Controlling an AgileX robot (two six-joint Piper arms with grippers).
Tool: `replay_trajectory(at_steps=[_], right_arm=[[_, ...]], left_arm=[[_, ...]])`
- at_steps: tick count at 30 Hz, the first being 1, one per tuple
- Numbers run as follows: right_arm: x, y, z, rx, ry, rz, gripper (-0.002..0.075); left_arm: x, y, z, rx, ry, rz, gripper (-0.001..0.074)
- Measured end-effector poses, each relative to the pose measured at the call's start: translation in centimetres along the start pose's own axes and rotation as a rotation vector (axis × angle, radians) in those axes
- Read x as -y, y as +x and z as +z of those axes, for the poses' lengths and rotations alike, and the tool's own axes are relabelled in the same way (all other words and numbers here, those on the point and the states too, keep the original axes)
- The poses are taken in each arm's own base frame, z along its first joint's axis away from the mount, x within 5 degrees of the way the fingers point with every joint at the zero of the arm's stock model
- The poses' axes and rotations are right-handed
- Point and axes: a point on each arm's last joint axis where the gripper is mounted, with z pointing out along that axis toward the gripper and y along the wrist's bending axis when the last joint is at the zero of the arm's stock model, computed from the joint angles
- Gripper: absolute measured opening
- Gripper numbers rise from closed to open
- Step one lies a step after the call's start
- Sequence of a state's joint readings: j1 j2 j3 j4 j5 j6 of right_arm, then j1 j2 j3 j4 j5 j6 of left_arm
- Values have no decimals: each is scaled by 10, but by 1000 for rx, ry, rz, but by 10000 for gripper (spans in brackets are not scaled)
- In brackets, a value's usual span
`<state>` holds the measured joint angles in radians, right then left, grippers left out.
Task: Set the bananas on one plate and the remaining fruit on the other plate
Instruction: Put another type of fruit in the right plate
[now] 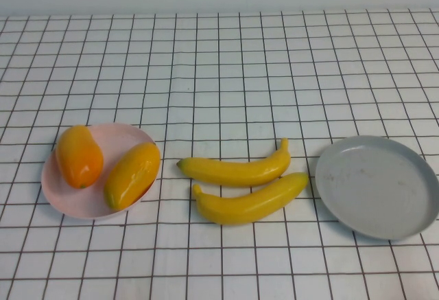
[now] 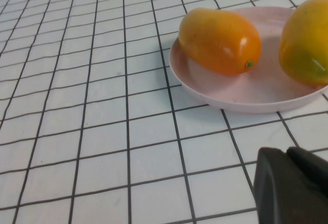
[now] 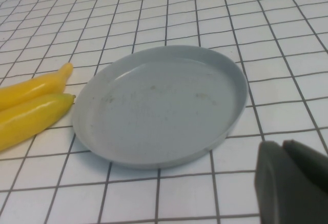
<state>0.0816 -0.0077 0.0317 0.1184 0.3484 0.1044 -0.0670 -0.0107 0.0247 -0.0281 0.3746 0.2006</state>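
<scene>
Two yellow bananas lie side by side on the table's middle, one farther (image 1: 236,170) and one nearer (image 1: 252,202). The grey-blue plate (image 1: 377,187) sits empty to their right. The pink plate (image 1: 120,135) at the left holds an orange mango-like fruit (image 1: 79,156) and a yellow-orange one (image 1: 132,175). Neither gripper shows in the high view. My left gripper (image 2: 286,152) is shut and empty, low over the table near the pink plate (image 2: 246,93). My right gripper (image 3: 282,144) is shut and empty beside the grey-blue plate (image 3: 159,106), with the bananas' tips (image 3: 33,88) beyond it.
A white cloth with a black grid (image 1: 219,73) covers the whole table. A pale wall runs along the far edge.
</scene>
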Motion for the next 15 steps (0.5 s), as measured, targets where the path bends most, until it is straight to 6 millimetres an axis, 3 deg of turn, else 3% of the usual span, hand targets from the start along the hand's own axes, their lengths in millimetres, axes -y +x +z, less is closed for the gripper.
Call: replay_trajectory(at_steps=[13,15], right_arm=[[0,0,0,2,3,-8,-15],[-3,-3,0,29,-30,89,-15]], left_arm=[[0,0,0,0,0,0,-2],[0,0,0,0,0,0,-2]])
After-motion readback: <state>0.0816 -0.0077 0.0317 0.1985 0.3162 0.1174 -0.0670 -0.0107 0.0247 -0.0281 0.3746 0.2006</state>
